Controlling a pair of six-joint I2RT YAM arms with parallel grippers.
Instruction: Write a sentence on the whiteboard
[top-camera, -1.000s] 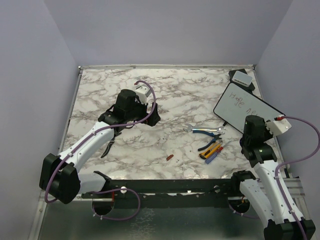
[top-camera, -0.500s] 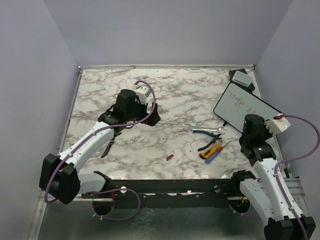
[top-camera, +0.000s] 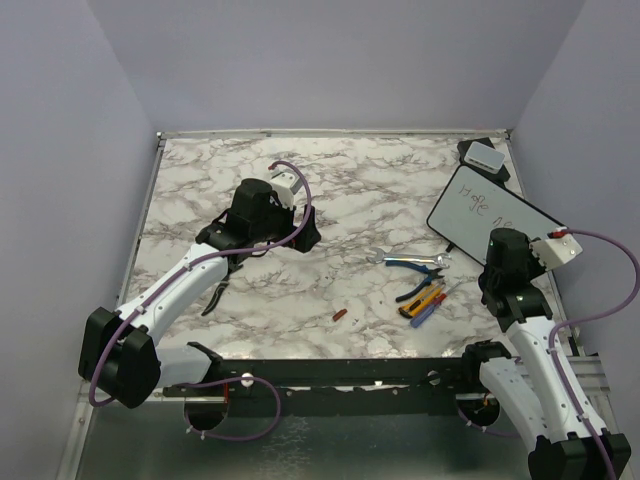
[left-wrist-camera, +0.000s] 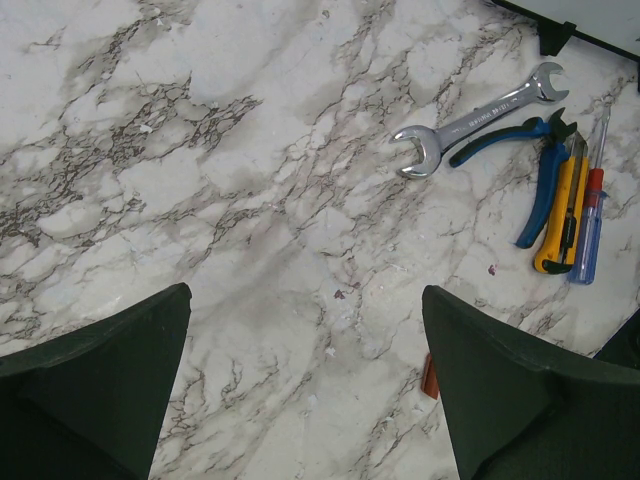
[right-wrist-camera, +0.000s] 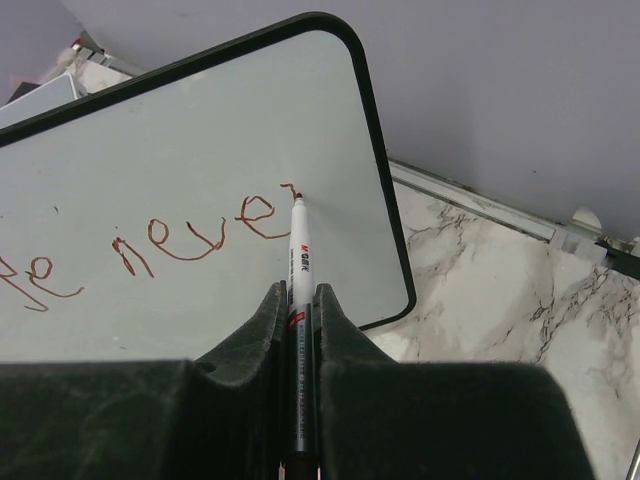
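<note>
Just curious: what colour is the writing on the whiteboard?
Reddish-brown writing; clearest in the right wrist view.

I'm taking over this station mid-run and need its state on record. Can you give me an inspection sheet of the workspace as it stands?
Surface: marble-patterned table, a few small specks.
Job's things: whiteboard at the right side, red handwriting ending in "never"; marker tip on the board at the last stroke.
Clutter: wrench, blue pliers, yellow utility knife and screwdriver grouped mid-table; small red piece nearer the arms; grey-white block at the far right corner.
Grippers: left gripper open, empty, above bare table; right gripper shut on the marker.
Cables: purple cable loops along each arm, no snag seen.
Surroundings: plain lilac walls on three sides.
</note>
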